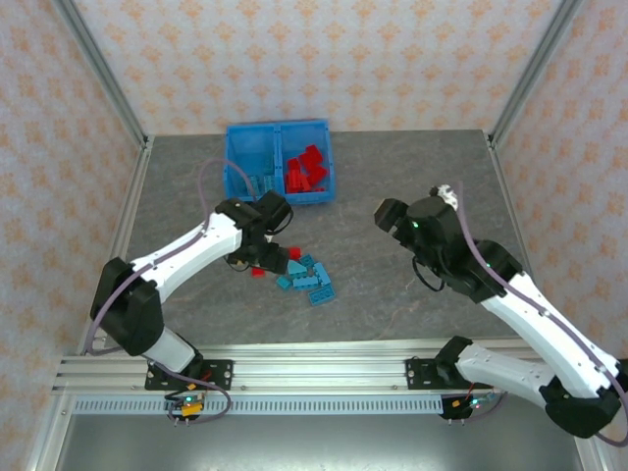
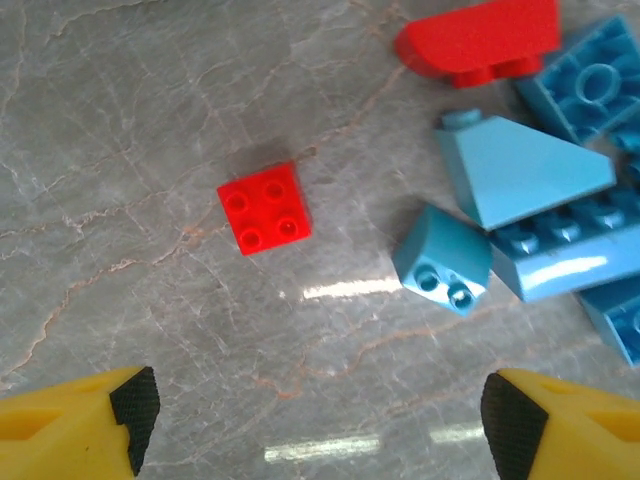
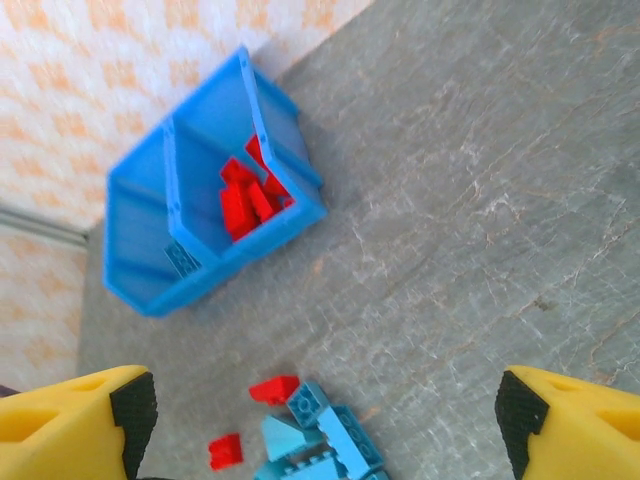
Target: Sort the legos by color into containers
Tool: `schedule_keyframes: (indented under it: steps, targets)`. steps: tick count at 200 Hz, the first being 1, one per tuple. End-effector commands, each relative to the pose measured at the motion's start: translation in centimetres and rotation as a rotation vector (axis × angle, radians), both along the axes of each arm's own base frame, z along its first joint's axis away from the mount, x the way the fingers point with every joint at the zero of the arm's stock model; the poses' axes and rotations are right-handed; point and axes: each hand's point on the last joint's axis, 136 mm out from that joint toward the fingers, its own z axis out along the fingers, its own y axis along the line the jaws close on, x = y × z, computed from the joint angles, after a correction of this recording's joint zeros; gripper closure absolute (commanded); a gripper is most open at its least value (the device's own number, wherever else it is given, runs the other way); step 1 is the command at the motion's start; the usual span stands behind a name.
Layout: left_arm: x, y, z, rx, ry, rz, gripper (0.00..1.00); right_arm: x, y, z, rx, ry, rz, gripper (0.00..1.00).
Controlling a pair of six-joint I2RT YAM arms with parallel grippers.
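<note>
The translucent blue bin (image 1: 280,132) stands at the back of the table; its left compartment holds light blue bricks (image 1: 260,183) and its right one red bricks (image 1: 307,169). A loose pile of light blue legos (image 1: 309,278) lies mid-table. My left gripper (image 1: 273,257) hovers open just left of that pile. Below its fingers (image 2: 125,405) lie a small red four-stud brick (image 2: 263,208), a red sloped brick (image 2: 480,40) and light blue bricks (image 2: 520,170). My right gripper (image 1: 385,211) hangs open and empty to the right, above the table, looking toward the bin (image 3: 290,225) and the pile (image 3: 320,445).
Metal frame posts and patterned walls close in the table on three sides. Bare grey tabletop (image 1: 412,167) lies between the bin and the right arm, and along the front by the aluminium rail (image 1: 314,373).
</note>
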Motion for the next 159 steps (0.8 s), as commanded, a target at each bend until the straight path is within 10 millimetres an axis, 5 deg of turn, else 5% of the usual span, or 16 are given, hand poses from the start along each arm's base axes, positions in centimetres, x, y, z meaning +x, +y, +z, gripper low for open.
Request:
schedule_keyframes:
  steps: [1,29,75,159]
  targets:
    - [1.6,1.3,-1.1,0.016,-0.038,0.158,0.15,0.0,-1.2,-0.1,0.013,0.010,-0.084,0.10]
    - [2.3,1.3,-3.8,-0.042,0.010,0.198,0.21,-0.3,1.0,-0.2,0.013,0.058,0.037,0.10]
    - [2.1,1.2,-7.3,-0.126,0.109,0.233,0.31,-3.7,12.4,-1.2,0.142,0.345,0.619,0.10]
    - [2.3,1.5,-10.5,-0.136,0.164,0.253,0.64,-1.8,16.8,-3.5,0.104,0.475,0.702,0.11]
